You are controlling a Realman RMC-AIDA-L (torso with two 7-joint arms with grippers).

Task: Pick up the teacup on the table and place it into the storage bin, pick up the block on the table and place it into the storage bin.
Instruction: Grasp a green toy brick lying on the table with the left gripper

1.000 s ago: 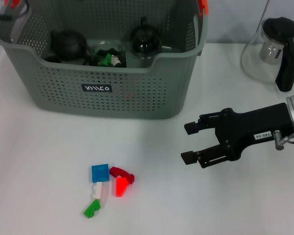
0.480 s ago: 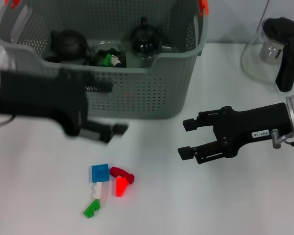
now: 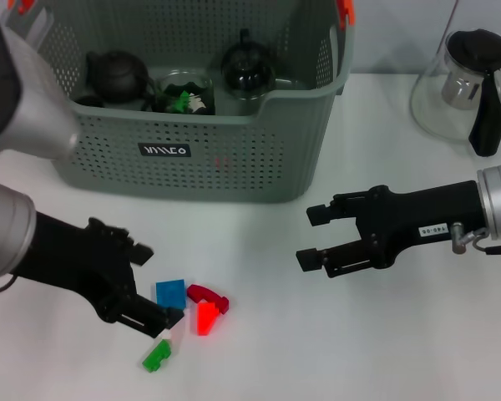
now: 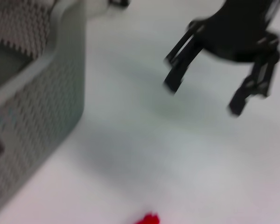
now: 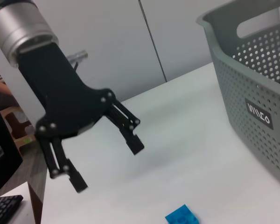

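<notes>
White table: both end effectors spread, left end effector probably partly hiding blocks.

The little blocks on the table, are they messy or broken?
Messy, not visibly broken. The blocks lie in a loose jumble in front of the storage bin: a blue one, red ones, a white one, a green one at odd angles. The open left gripper hovers beside them; the open right gripper waits farther off.

Grey-green perforated storage bin; blue block; black pincers.
</notes>
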